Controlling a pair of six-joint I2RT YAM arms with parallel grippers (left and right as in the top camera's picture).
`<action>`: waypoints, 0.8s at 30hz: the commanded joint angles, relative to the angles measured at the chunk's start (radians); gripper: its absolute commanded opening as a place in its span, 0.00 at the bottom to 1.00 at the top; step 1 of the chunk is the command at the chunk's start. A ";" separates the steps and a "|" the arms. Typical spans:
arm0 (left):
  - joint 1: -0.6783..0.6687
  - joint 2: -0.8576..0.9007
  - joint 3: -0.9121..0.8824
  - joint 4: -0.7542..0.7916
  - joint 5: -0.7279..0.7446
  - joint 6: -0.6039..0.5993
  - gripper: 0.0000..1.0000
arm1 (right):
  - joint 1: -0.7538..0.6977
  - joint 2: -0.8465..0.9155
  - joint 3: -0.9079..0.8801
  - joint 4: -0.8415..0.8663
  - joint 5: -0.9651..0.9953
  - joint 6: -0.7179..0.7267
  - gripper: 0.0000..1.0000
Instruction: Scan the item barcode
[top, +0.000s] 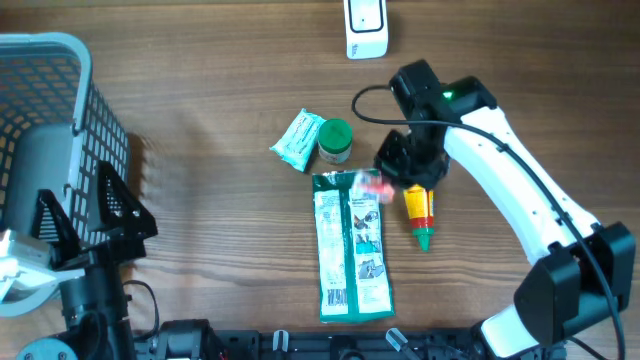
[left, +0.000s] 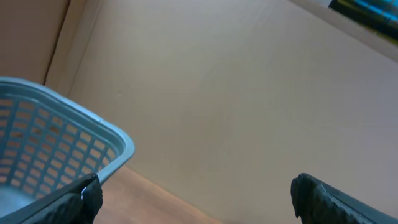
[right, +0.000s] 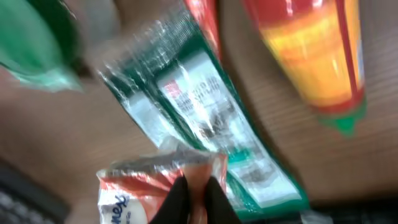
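Gripping a small red-and-white plastic packet (top: 372, 183), the right gripper (right: 196, 202) has its two black fingers (right: 180, 198) clenched on the packet's crimped edge. In the wrist view the pinch is plain, though blurred.

The held packet sits near the middle of the wooden table (top: 200, 100), over the far end of a long green-and-white foil packet (top: 352, 245). That long packet lies flat, its length running toward the near edge. The held packet is clear of it.

Just right of the long packet lies a yellow-and-red squeeze bottle (top: 420, 210), with its green tip pointing at the near edge. Toward the far edge from the long packet stand a green-lidded jar (top: 334, 140) and, touching it on the left, a crumpled teal wrapper (top: 298, 138).

A white barcode scanner (top: 366, 28) stands at the far edge, well apart from the held packet.

The left gripper (top: 90, 228) is released, jaws spread wide. It is at the left edge beside a grey-blue plastic lattice basket (top: 60, 50) and holds nothing.
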 joint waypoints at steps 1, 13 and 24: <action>-0.006 -0.008 -0.006 0.000 0.012 -0.002 1.00 | 0.005 -0.023 0.012 0.158 0.206 0.051 0.04; -0.006 -0.007 -0.006 -0.017 -0.141 -0.002 1.00 | -0.002 0.002 0.011 0.734 0.508 -0.137 0.04; -0.006 -0.007 -0.006 -0.308 -0.138 -0.002 1.00 | -0.016 0.133 0.011 1.101 0.628 -0.409 0.04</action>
